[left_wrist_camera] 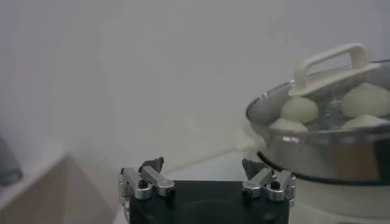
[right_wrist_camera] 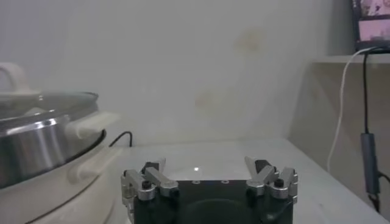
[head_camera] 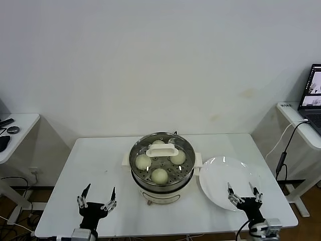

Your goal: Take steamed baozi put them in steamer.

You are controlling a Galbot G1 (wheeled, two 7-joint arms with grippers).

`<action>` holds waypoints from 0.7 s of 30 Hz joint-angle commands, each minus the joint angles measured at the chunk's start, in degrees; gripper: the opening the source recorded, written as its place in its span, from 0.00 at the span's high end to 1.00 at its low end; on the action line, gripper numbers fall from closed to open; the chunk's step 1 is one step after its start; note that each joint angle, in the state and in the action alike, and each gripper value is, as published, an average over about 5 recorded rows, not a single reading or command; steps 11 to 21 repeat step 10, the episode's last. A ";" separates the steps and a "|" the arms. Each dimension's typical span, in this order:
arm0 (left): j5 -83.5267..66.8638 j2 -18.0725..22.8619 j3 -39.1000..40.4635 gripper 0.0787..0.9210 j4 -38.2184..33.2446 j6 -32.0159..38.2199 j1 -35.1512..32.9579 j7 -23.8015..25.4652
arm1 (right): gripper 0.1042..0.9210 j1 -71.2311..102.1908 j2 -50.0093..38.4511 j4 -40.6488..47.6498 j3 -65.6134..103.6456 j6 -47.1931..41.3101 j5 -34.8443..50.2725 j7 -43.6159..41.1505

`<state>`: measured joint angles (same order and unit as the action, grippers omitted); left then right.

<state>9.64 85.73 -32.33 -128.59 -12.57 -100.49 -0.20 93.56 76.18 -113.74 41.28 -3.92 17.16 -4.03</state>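
The steamer stands at the table's middle on its white pot base. Several cream-white baozi lie inside it, one at the front, one on the left, one on the right. A glass lid with a white handle covers them. The steamer also shows in the left wrist view and the right wrist view. My left gripper is open and empty near the front left of the table. My right gripper is open and empty over the plate's front edge.
A flat white plate lies bare right of the steamer. A side table with a laptop and hanging cables stands at the far right. Another side table with dark items stands at the far left.
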 commanded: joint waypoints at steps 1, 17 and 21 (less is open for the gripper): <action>-7.14 0.77 -1.49 0.12 -1.57 1.42 -6.35 -0.27 | 0.12 3.84 -0.97 -3.75 0.97 -2.55 -1.79 0.33; -6.79 0.96 -0.32 0.12 -2.94 0.48 -7.47 -0.27 | 0.12 3.48 -1.84 -4.78 0.54 -4.57 -2.05 -0.26; -6.79 0.96 -0.32 0.12 -2.94 0.48 -7.47 -0.27 | 0.12 3.48 -1.84 -4.78 0.54 -4.57 -2.05 -0.26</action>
